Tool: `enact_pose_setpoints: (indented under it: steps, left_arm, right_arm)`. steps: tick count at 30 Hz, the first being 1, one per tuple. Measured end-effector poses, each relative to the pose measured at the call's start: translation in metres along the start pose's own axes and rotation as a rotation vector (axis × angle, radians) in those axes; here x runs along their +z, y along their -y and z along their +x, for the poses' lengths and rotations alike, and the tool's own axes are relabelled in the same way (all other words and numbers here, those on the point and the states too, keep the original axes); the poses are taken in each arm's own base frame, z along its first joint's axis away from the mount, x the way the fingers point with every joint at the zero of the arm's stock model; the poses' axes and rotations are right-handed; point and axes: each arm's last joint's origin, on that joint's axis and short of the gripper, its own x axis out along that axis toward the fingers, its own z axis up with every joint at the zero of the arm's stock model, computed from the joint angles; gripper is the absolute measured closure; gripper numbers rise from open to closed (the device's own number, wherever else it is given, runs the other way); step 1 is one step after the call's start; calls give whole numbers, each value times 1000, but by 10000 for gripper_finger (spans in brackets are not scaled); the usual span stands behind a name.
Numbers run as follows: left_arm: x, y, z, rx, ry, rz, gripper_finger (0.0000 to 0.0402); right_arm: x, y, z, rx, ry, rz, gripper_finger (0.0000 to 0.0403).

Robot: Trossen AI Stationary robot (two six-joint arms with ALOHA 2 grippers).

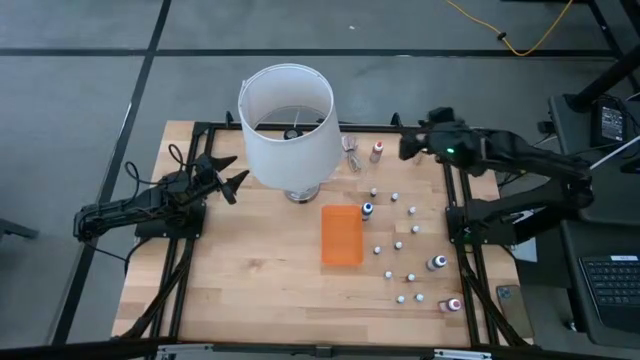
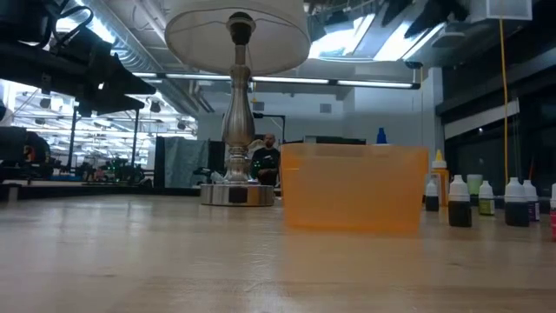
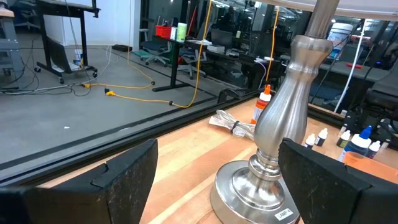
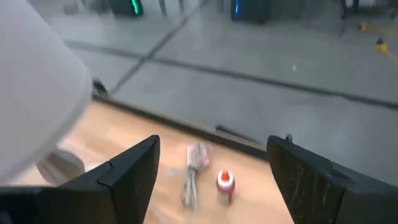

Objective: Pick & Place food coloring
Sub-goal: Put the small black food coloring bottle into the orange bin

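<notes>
Table is pale butcher-block wood, smooth with a low sheen. Lamp base just ahead of the left gripper is brushed metal, satin; its shade looks matt white. Tray is translucent orange plastic; gripper fingers are matt black, slightly grainy.

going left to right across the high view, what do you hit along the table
left gripper → white lampshade → orange tray → scattered food coloring bottles → right arm's base
</notes>
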Motion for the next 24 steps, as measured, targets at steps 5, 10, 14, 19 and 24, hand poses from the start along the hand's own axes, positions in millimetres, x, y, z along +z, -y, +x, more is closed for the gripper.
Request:
enact_pose_setpoints:
  steps: [5,10,14,19,24]
  left_arm:
    - [0,0,0,0,0,0,79]
    - [0,0,0,0,0,0,79]
    - [0,0,0,0,0,0,80]
    - [0,0,0,0,0,0,80]
    - [0,0,0,0,0,0,79]
  right_arm:
    - [-4,-8,28,57,-145,-184,106]
    - [-6,-9,51,116,-244,-346,106]
    - [-13,-7,68,182,-315,-499,106]
    - [-26,2,85,273,-378,-667,106]
    - [-46,10,100,379,-425,-785,106]
